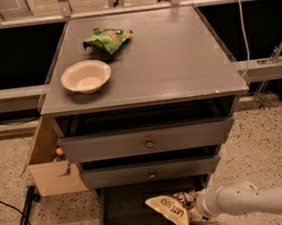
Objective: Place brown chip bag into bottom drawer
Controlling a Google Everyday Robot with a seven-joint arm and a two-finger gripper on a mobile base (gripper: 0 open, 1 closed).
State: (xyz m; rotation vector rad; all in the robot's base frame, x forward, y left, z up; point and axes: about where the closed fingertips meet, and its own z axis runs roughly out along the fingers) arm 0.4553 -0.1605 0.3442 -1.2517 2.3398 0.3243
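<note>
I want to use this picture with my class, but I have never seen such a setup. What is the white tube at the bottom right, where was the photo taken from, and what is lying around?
The white tube is a robot's arm, reaching in from the right. At its tip is the gripper, a two-finger clamp. It is closed on a brown chip bag and holds it, tilted, over the open bottom drawer of a grey cabinet. There is only one view. It looks down on the cabinet from the front, and where the camera is mounted is not known. On the cabinet top lie a white bowl and a green chip bag, apart from each other. A cardboard box stands on the floor to the left.
</note>
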